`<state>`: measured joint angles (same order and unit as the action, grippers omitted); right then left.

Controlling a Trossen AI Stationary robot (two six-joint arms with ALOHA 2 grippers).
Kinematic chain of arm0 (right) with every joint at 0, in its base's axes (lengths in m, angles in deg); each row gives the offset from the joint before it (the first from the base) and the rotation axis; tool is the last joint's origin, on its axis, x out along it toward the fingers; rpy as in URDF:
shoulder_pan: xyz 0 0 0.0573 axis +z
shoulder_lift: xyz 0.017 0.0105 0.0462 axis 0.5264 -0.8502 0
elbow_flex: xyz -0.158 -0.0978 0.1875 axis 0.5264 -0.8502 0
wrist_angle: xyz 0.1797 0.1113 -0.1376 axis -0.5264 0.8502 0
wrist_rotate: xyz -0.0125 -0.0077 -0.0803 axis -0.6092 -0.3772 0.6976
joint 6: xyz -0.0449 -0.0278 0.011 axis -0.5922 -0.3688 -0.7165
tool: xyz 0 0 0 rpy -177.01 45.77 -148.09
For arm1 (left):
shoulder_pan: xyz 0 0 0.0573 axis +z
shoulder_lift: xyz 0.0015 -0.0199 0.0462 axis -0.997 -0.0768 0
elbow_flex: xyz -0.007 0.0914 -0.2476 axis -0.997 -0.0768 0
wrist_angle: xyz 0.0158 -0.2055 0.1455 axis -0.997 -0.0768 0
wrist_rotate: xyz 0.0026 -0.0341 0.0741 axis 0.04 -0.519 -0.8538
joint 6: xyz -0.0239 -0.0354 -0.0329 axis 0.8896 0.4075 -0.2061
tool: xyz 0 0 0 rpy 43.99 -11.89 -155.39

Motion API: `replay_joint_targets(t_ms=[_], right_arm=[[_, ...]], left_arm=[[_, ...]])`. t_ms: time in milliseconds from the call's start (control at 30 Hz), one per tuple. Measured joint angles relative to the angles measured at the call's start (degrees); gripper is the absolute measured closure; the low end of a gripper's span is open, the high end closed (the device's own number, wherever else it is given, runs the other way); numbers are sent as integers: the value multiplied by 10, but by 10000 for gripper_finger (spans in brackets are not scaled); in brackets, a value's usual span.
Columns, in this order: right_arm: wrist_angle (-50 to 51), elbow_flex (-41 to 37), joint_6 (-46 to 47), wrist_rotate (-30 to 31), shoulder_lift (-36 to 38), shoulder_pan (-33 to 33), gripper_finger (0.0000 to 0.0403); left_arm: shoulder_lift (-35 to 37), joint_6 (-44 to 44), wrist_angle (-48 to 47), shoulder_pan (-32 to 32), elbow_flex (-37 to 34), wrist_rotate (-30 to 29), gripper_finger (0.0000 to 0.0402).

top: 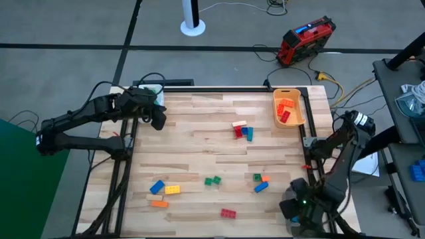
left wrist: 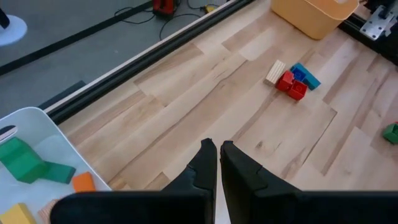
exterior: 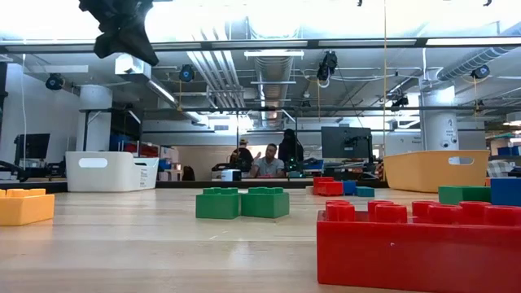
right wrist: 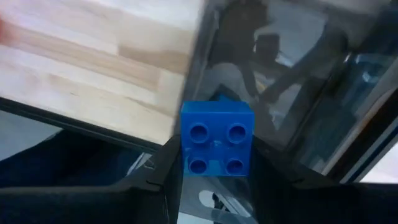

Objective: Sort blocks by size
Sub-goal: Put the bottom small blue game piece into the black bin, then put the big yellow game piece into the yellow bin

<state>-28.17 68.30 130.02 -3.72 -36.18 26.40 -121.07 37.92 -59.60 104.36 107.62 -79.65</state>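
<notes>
Blocks lie scattered on the wooden table: a beige, red and blue cluster (top: pixel 242 129) mid-table, a blue (top: pixel 157 186), a yellow (top: pixel 172 190) and an orange one (top: pixel 159 203) near left, green ones (top: pixel 212 180), and a red one (top: pixel 228 213) by the near edge. My left gripper (top: pixel 158 118) hangs shut and empty above the far-left table, beside the white bin (left wrist: pixel 37 134). My right gripper (top: pixel 297 207) is over the near-right corner, shut on a blue four-stud block (right wrist: pixel 217 146). My right gripper pinches the blue block's two opposite side walls (right wrist: pixel 184 149) between its two fingers. The block's studded top faces the wrist camera. It is lifted clear, over the grey bin (right wrist: pixel 286 74) on the table's near-right corner.
The white bin holds green (left wrist: pixel 28 163), orange (left wrist: pixel 83 182) and yellow blocks. An orange-yellow bin (top: pixel 289 107) with red and orange blocks stands at the far right. More blocks, green (top: pixel 257 177), orange (top: pixel 265 178) and blue (top: pixel 261 187), lie near right. Bare wood spans the left middle.
</notes>
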Motion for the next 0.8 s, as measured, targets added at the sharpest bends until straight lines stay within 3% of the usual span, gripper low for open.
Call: replay_joint_targets(t_ms=[167,433,633,800], right_arm=[[-41,-43,55,2,0,24,270],[-46,-55,53,2,0,23,200],[-41,-45,60,5,3,11,210],[-12,-20,47,96,13,-31,227]], left_arm=[[0,-2,5,0,0,0,400],[0,-2,4,0,0,0,400],[0,-2,4,0,0,2,400],[0,2,4,0,0,19,400]])
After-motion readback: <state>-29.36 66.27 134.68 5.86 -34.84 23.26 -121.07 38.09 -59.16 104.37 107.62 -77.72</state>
